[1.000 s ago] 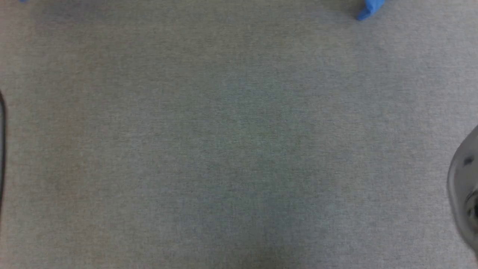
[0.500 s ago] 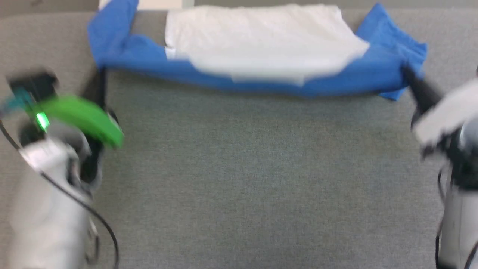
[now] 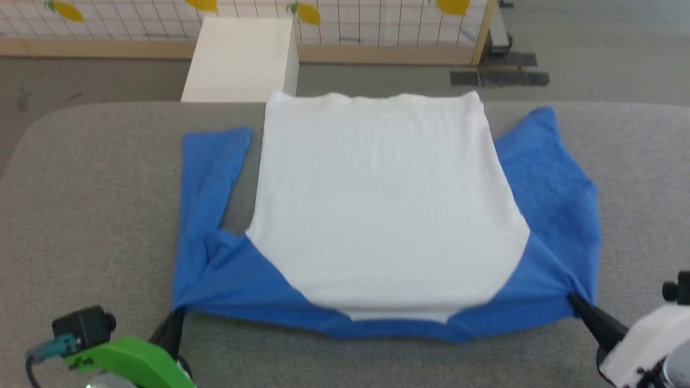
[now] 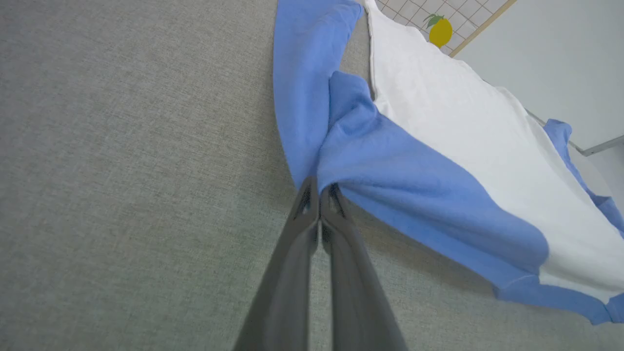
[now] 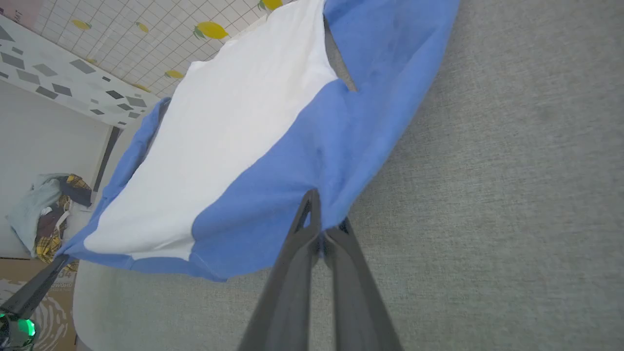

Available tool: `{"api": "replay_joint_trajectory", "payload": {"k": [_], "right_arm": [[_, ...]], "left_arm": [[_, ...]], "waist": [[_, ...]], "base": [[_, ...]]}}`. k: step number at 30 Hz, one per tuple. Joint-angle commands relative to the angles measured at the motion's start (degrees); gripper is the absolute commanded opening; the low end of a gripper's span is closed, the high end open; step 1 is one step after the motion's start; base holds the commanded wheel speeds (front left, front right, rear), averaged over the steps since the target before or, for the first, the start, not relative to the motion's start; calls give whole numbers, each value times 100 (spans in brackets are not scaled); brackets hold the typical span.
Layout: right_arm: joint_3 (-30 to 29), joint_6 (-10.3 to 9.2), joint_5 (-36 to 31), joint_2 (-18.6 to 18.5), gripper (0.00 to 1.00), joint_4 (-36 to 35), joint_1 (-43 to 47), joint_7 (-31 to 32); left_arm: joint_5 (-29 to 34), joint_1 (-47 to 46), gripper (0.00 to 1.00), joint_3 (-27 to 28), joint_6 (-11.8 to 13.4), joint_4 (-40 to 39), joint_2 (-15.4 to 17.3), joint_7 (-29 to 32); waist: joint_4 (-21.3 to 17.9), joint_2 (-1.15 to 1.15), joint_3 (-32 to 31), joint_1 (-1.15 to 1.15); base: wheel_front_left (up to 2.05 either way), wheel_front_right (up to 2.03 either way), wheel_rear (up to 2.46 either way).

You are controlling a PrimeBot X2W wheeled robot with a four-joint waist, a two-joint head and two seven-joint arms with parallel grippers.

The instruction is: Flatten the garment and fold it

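Observation:
The garment, white in the body with bright blue sleeves, lies spread on the grey table, its near edge stretched and slightly lifted between both arms. My left gripper is shut on the near left blue corner. In the left wrist view that gripper pinches the blue cloth of the garment. My right gripper is shut on the near right blue corner. From the right wrist, the gripper bites the sleeve cloth of the garment.
A white box stands on the floor beyond the table's far edge, before a tiled wall with lemon prints. A pile of clothes lies on the floor in the right wrist view. Bare grey table lies left and right of the shirt.
The head camera has tilted up, from bare table to the whole shirt and far wall. Both grippers stay shut on the shirt's near corners.

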Motion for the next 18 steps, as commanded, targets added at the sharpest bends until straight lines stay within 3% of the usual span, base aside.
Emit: {"api": "replay_joint_trajectory", "payload": {"k": [1, 10, 13, 18], "right_arm": [[-115, -11, -53, -19, 0, -152, 200, 143], [-290, -11, -670, -19, 0, -1168, 974, 1568], [-82, -11, -1044, -19, 0, -1245, 821, 1942], [477, -11, -1760, -18, 0, -813, 528, 2294]], "left_arm": [[-31, 259, 0, 57, 144, -220, 125, 126], [181, 951, 0, -241, 780, -1263, 647, 1332], [310, 790, 0, -459, 845, -1093, 785, 1682], [285, 362, 0, -809, 723, -395, 711, 2015]], "waist": [[-1, 0, -312, 1], [-7, 0, -345, 1], [-52, 0, -288, 1], [-90, 0, -205, 1]], "base": [[0, 0, 0], [0, 0, 0], [0, 0, 0], [0, 0, 0]]}}
